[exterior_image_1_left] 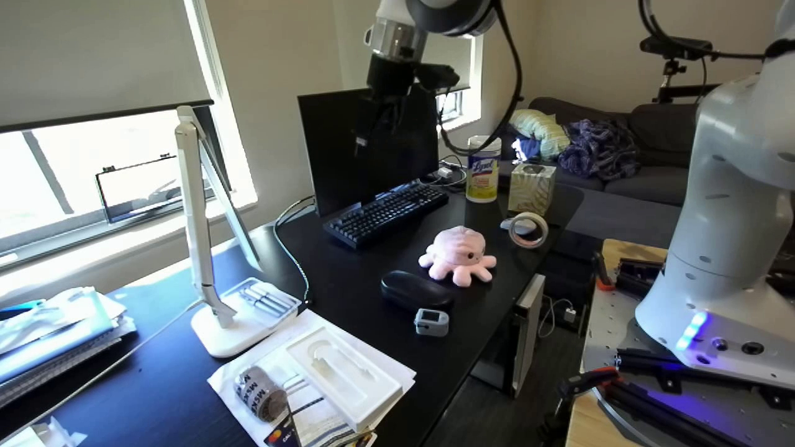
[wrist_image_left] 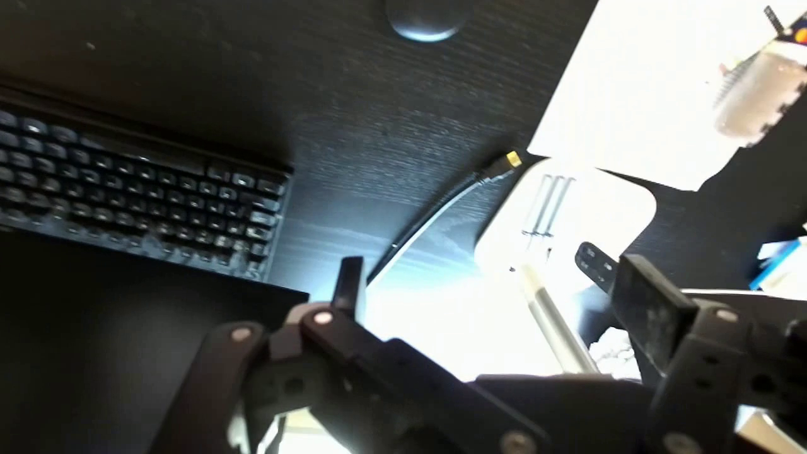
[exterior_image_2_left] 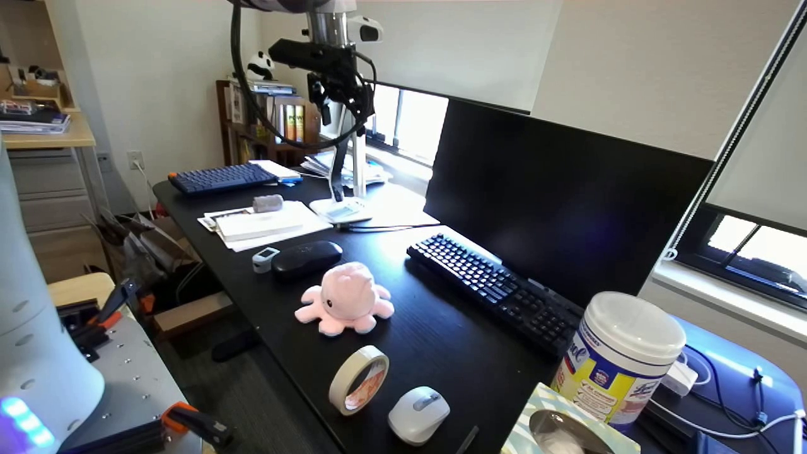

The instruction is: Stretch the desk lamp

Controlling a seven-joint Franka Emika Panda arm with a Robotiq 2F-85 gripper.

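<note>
Where lamp (exterior_image_1_left: 199, 230) stands, black desk (exterior_image_1_left: 348, 273) gleams beside window (exterior_image_1_left: 81, 155).

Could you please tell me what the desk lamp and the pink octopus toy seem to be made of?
The desk lamp looks like smooth white plastic, possibly painted metal, given its flat faces and crisp edges. The pink octopus toy is probably matte plush fabric, showing plump limbs and no shine.

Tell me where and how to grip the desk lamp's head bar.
I'd pinch the head bar across its width near its lower end, bringing the tool in from the monitor side. It is slim, folds down from the top hinge and slants away from the post toward the monitor, leaving a gap.
</note>
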